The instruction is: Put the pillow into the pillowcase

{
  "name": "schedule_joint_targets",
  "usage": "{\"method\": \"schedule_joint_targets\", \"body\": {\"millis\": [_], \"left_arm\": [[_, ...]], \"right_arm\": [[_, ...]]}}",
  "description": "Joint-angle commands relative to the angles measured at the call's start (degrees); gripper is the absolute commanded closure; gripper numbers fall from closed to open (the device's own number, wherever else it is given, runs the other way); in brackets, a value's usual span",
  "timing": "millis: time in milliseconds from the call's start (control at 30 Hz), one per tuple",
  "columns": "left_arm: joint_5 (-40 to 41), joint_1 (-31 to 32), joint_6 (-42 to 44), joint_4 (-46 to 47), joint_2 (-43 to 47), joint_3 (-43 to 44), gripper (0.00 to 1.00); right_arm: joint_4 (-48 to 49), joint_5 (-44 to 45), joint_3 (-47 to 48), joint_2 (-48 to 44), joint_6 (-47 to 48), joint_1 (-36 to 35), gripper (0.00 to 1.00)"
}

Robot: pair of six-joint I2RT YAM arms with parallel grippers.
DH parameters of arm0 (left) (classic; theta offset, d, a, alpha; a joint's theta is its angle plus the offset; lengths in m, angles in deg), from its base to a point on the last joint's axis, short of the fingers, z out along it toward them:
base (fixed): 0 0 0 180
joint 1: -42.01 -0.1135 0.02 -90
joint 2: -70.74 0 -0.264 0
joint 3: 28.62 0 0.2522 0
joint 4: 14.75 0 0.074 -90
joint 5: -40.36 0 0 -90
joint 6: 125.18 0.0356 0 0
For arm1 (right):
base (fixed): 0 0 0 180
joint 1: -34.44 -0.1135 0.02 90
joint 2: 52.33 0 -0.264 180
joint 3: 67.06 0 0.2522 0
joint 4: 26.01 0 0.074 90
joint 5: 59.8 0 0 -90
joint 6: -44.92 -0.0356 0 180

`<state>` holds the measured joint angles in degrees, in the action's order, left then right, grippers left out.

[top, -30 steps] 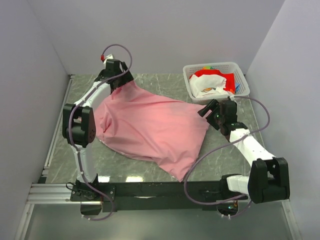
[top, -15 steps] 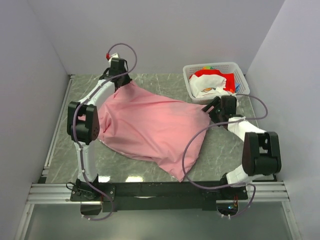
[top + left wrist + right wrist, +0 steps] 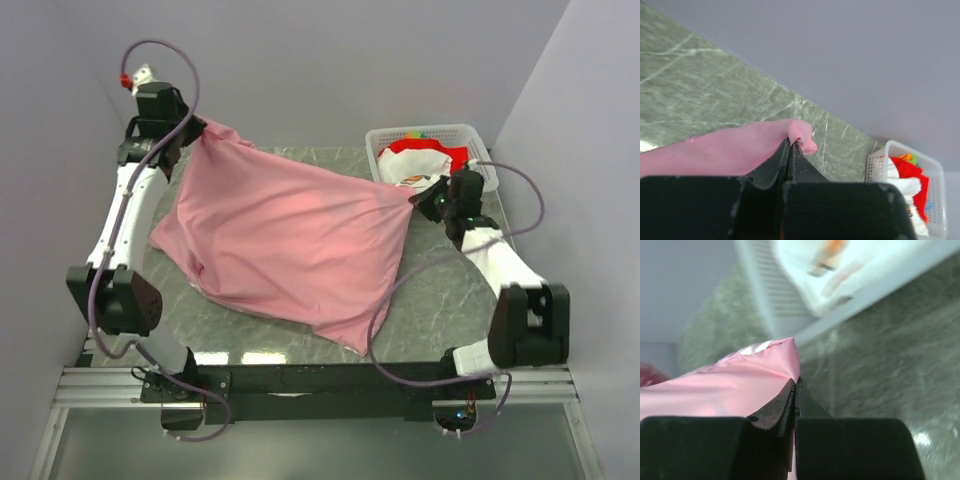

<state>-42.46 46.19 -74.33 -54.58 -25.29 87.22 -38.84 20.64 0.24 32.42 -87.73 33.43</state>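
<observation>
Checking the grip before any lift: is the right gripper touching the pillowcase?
Touching. The right wrist view shows the right gripper shut on a corner of the pillowcase, with pink fabric clamped between the closed jaws.

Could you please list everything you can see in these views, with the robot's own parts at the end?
pillowcase: one, pink, flat, spread across the middle of the table, held at two far corners
pillow: none in plain sight; the pillowcase looks empty
basket: one, white, far right of the table
cloth items: count unclear, red and white, piled in the basket
table: one, green marbled, under everything
walls: pale lavender, behind and at both sides
rail: one, silver, along the near edge
left gripper: one, black, jaws shut on the pillowcase's far-left corner
right gripper: one, black, jaws shut on the pillowcase's corner beside the basket
</observation>
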Motion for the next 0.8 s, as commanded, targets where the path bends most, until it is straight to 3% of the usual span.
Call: {"method": "schedule_joint_targets", "body": {"millis": [0, 100, 267, 300, 367, 467, 600, 767], "left_arm": [[5.12, -4.01, -1.98, 0.32, 8.91, 2.68, 0.99], [5.91, -6.21, -1.89, -0.13, 13.65, 1.28, 0.99], [5.83, -7.52, -2.68, -1.09, 19.73, -1.36, 0.99], [5.91, -7.70, -2.77, -1.27, 21.57, -1.19, 0.99], [5.04, -8.49, -3.20, -2.58, 22.72, 0.48, 0.99], [3.98, -8.76, -3.65, -5.04, 23.87, 4.96, 0.99], [5.65, -8.76, -2.42, -8.20, 25.02, 10.40, 0.99], [6.53, -8.84, -1.36, -12.87, 26.85, 16.04, 0.99]], "right_arm": [[-4.69, 1.57, 4.28, -16.96, 3.80, 0.67, 1.00], [-6.90, 0.51, 9.20, -24.88, 5.12, 0.75, 1.00], [-15.59, -1.87, 21.93, -27.26, 9.59, -3.71, 1.00], [-18.04, 4.40, 22.74, -28.05, 12.65, -7.82, 1.00], [-20.34, 8.50, 23.72, -28.50, 14.61, -9.18, 1.00], [-21.50, 4.65, 21.45, -28.15, 13.83, -5.40, 1.00], [-22.27, 8.51, 18.09, -30.87, 14.70, -9.27, 1.00], [-28.08, 9.47, 26.32, -37.45, 15.67, -7.07, 1.00]]}}
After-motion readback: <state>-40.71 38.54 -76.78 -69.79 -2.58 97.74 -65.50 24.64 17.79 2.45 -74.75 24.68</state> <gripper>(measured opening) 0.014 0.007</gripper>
